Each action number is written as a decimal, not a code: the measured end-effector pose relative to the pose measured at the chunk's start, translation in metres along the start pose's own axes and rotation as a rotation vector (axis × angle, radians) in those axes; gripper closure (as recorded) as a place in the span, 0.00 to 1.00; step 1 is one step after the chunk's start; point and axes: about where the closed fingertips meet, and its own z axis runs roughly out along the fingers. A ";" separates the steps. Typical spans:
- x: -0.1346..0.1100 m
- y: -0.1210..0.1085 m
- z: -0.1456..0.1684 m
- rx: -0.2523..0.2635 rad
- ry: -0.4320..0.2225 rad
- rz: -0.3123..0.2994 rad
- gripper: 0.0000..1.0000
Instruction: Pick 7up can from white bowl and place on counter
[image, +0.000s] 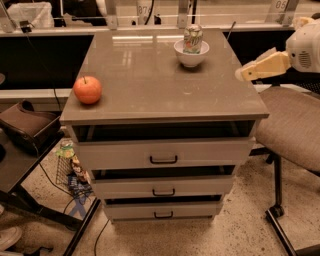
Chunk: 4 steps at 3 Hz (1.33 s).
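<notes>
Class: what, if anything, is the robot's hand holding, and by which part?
Nothing. The hand is beside the counter's right edge, apart from the can, which stands in the bowl.

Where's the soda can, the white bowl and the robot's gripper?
7up can (193, 39): camera view, its label.
white bowl (191, 60): camera view, front wall.
gripper (241, 74): camera view, its tip, just right of the counter (150, 80).

Counter (150, 85): on top of the drawers (163, 152).
Bowl (191, 60): on the counter, back right.
7up can (193, 38): standing in the bowl.
Apple (87, 90): on the counter, left edge, nearer the front.
Gripper (243, 75): just off the counter's right edge, apart from the bowl, above the chair (292, 125).
</notes>
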 end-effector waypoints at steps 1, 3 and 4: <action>-0.001 0.002 0.009 0.003 -0.013 0.009 0.00; -0.032 -0.040 0.107 0.061 -0.190 0.122 0.00; -0.052 -0.070 0.168 0.046 -0.252 0.165 0.00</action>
